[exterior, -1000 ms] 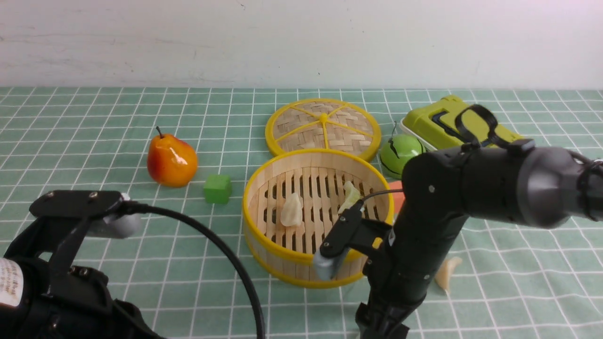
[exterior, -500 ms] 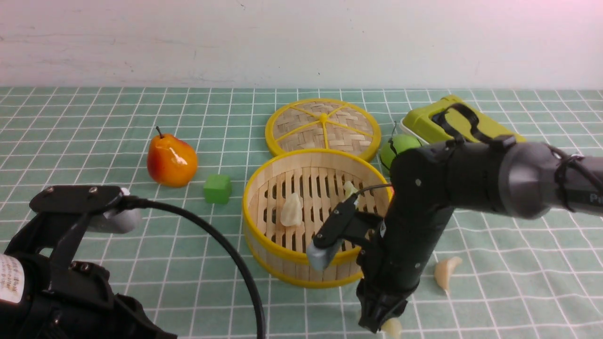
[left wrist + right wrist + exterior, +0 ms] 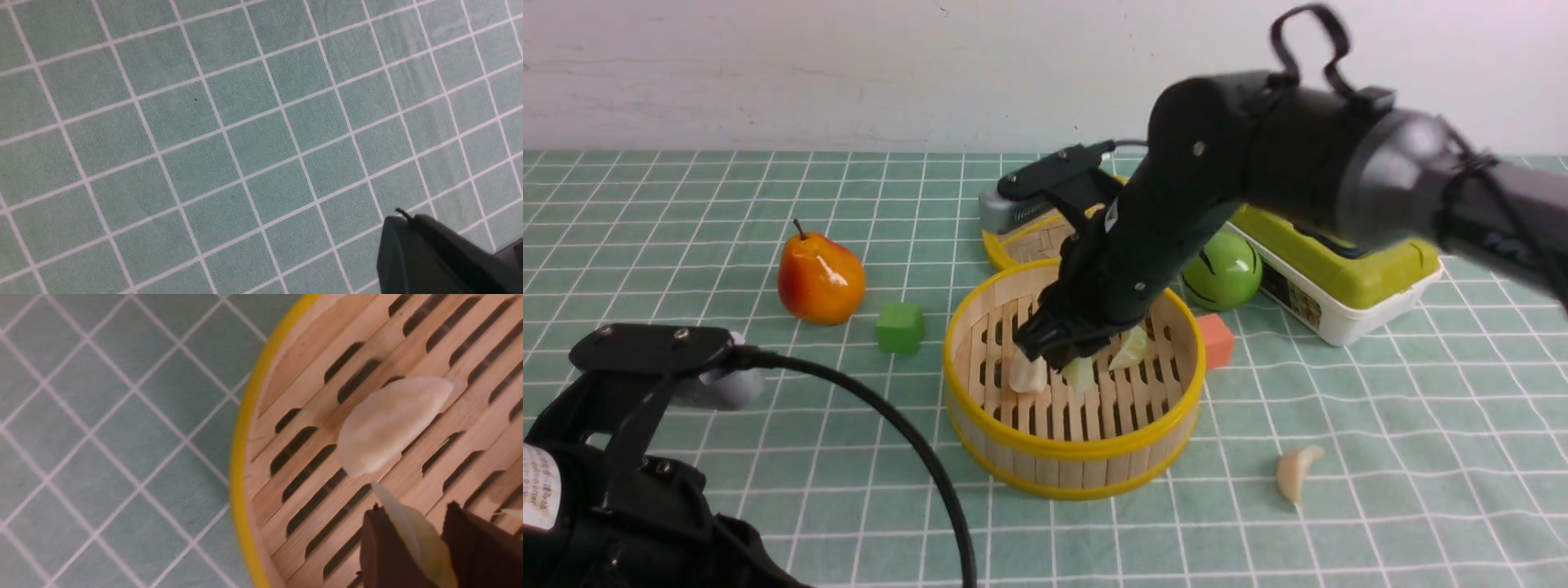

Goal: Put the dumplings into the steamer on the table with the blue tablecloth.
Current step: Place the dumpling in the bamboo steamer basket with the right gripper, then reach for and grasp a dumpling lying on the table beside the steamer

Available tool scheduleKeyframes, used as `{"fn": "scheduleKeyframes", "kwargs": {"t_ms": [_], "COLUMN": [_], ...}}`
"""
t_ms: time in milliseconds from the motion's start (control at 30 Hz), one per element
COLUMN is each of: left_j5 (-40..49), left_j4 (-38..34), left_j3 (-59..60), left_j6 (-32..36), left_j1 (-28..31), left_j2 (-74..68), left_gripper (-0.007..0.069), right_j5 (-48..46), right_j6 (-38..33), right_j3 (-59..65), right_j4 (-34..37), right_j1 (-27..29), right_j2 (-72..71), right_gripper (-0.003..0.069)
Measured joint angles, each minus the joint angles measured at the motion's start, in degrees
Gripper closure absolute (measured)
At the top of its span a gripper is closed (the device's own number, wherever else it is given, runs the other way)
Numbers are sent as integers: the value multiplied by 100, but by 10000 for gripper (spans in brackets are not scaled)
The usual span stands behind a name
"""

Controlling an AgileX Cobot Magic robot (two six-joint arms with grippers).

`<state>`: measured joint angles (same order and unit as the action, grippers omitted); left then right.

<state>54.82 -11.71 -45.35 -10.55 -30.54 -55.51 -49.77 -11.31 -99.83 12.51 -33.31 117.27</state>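
Right gripper [image 3: 1062, 359] hangs low over the steamer [image 3: 1062, 475], its fingers pinching a green dumpling [image 3: 410, 531] across its body, with one end poking out past the tips. Left gripper [image 3: 412, 245] is parked over bare cloth [image 3: 686, 212], fingers pressed together and holding nothing. A white dumpling [image 3: 1027, 374] lies on the slats just beside the held one, another green one [image 3: 1131, 351] sits further right in the steamer, and a cream one [image 3: 1297, 472] waits on the cloth outside. Risks for you: the grip is on a glossy piece, so a jolt could let it slip or twist out early. If you open from too high, it may bounce off the slats or land on the white dumpling. If you go lower, a finger could shove the white dumpling or catch a slot. On the way out, mind the steamer wall: a clip there would likely drag the steamer across the cloth.
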Motion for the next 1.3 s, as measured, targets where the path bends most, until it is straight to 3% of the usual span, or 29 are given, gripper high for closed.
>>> {"fn": "scheduleKeyframes", "kwargs": {"t_ms": [200, 300, 433, 567, 700, 833, 1033, 1167, 1300], "left_j5": [190, 190, 190, 184, 179, 127, 2, -80, -80], "left_j4": [129, 147, 147, 148, 148, 148, 148, 148, 148], "left_j3": [0, 0, 0, 0, 0, 0, 0, 0, 0], "left_j6": [0, 0, 8, 175, 457, 535, 574, 574, 574], "left_j1": [0, 0, 0, 0, 0, 0, 0, 0, 0], "left_j2": [0, 0, 0, 0, 0, 0, 0, 0, 0], "left_gripper": [630, 627, 624, 622, 621, 620, 616, 610, 607], "right_j5": [161, 164, -13, -558, -1078, -985, 225, 854, 1234], "right_j6": [416, 471, 572, 582, 610, 877, 2036, 2609, 2716], "right_j3": [0, 0, 0, 0, 436, 1355, 3256, 3611, 3621], "right_j4": [-413, -441, -458, -493, -880, -1144, -1303, -1317, -1317], "right_j1": [0, 0, 0, 0, 8, 147, 979, 1365, 1504], "right_j2": [505, 504, 254, -318, -1188, -1753, -2302, -2135, -1762], "right_gripper": [459, 363, 182, 96, 95, 124, 181, 187, 188]}}
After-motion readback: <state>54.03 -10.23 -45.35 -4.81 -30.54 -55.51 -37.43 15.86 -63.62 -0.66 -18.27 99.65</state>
